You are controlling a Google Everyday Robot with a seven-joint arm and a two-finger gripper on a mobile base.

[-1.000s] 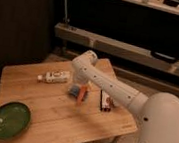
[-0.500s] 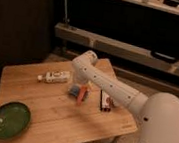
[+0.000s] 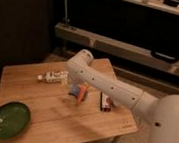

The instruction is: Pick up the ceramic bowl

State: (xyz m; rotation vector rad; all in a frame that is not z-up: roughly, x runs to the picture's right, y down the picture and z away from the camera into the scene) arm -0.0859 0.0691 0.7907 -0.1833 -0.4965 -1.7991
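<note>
Hand (image 3: 78,88) (mostly hidden behind arm (image 3: 112,87)) well apart from ceramic bowl (image 3: 9,119).

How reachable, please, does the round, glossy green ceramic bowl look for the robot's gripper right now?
Probably yes. The gripper hangs low over the middle of the wooden table, and nothing stands between it and the green ceramic bowl at the table's front-left corner.

Hand (image 3: 76,86) mostly hidden under arm (image 3: 103,84)

Pincer (image 3: 77,87) near table (image 3: 42,107) centre, ceramic bowl (image 3: 9,119) well apart
</note>
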